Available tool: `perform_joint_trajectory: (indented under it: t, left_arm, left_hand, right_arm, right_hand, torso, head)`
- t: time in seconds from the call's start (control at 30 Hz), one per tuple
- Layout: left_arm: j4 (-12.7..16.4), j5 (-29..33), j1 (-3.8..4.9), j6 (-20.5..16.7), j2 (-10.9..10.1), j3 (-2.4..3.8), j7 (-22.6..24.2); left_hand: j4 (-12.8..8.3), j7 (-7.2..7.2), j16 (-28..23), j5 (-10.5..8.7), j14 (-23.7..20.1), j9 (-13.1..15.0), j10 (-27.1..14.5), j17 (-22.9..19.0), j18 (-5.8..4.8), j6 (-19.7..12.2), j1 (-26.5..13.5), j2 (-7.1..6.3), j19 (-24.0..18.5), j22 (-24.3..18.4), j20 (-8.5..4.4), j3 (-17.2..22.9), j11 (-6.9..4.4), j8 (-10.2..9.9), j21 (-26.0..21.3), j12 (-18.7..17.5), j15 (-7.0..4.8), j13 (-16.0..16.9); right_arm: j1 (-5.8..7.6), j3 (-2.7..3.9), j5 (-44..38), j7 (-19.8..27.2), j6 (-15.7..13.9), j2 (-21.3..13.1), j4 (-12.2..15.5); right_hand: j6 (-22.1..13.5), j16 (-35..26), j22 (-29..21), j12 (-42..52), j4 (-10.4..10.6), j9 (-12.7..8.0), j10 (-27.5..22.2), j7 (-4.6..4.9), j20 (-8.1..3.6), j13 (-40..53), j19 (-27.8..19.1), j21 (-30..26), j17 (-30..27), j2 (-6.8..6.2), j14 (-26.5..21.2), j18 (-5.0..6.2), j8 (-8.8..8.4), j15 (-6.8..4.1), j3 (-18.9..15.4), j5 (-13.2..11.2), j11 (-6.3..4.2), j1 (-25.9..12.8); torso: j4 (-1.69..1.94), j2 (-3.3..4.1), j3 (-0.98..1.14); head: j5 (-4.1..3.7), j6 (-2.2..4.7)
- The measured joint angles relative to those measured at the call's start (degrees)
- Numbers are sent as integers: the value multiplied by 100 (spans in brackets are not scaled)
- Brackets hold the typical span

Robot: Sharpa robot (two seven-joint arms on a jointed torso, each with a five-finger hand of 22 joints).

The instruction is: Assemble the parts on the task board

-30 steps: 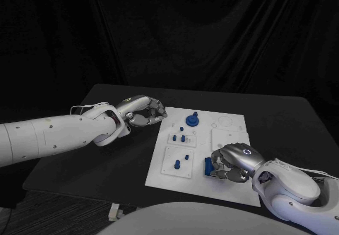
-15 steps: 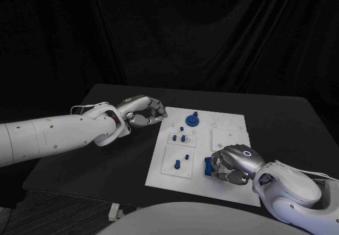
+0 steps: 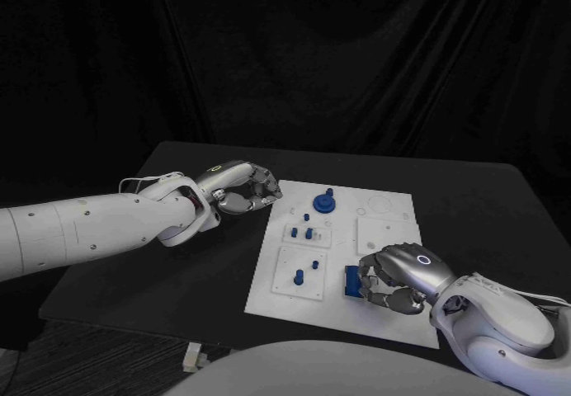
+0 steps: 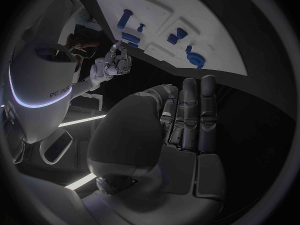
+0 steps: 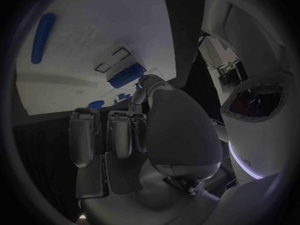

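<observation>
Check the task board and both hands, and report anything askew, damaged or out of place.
Nothing stands out. The task board lies flat on the black table, with the blue parts on it. The right hand is over the blue block at the near edge; the left hand is curled beside the board.

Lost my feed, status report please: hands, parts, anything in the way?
Left hand curled, empty, off the task board's left edge. Right hand over the blue part at board's near edge; grip unclear. Nothing in the way.
</observation>
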Motion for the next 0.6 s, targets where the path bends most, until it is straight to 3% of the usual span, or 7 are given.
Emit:
perform_joint_trajectory:
  t: [0.1,0.27,0.53,0.57,0.6]
  left_arm:
    - [-1,0,-1,1,-1,0,0]
    - [-3,0,-2,3,-5,0,1]
    - [-5,0,-3,7,-5,0,1]
    - [-5,0,-3,7,-5,0,1]
    - [-5,0,-3,8,-6,0,1]
  left_hand:
    - [0,0,0,0,0,0,0,0,0,0,0,0,0,0,0,0,0,0,0,0,0,0]
    - [0,0,0,0,0,0,0,0,0,0,0,0,0,-1,0,0,0,0,0,0,0,0]
    - [0,0,0,0,0,0,0,0,0,0,0,0,0,-1,0,0,0,0,0,0,0,1]
    - [0,0,0,0,0,-1,0,0,0,0,0,0,0,-1,0,0,0,0,0,0,0,1]
    - [0,0,0,0,0,-1,0,0,0,0,0,0,0,-1,0,0,0,0,0,0,0,0]
  right_arm:
    - [0,0,3,11,-53,-43,34]
    - [0,1,6,22,-158,-151,105]
    - [0,1,14,22,-244,-253,160]
    - [1,1,15,21,-249,-279,169]
    - [2,1,17,20,-252,-311,181]
  right_hand:
    - [0,27,0,0,0,-7,0,0,0,0,0,0,0,-28,0,0,-6,0,0,-6,0,-59]
    - [0,27,0,0,0,-1,0,0,0,0,0,0,0,-21,0,0,-11,0,0,-343,-42,-144]
    - [-20,27,-1,0,-42,0,0,-20,0,0,0,0,0,27,-20,0,-11,-20,72,-327,-42,-109]
    - [-20,27,-1,0,-33,-35,0,-20,0,0,0,0,0,33,-20,0,-67,-20,97,-438,-42,-102]
    - [-20,27,-1,0,-27,-144,0,-20,0,-1,0,0,0,37,-20,0,-177,-20,104,-741,-42,-108]
  torso:
    - [0,0,1]
    - [-1,0,0]
    - [-2,0,0]
    - [-2,-1,0]
    - [-2,-1,0]
  head:
    - [2,0]
    - [5,0]
    - [-8,0]
    - [-8,0]
    - [-8,0]
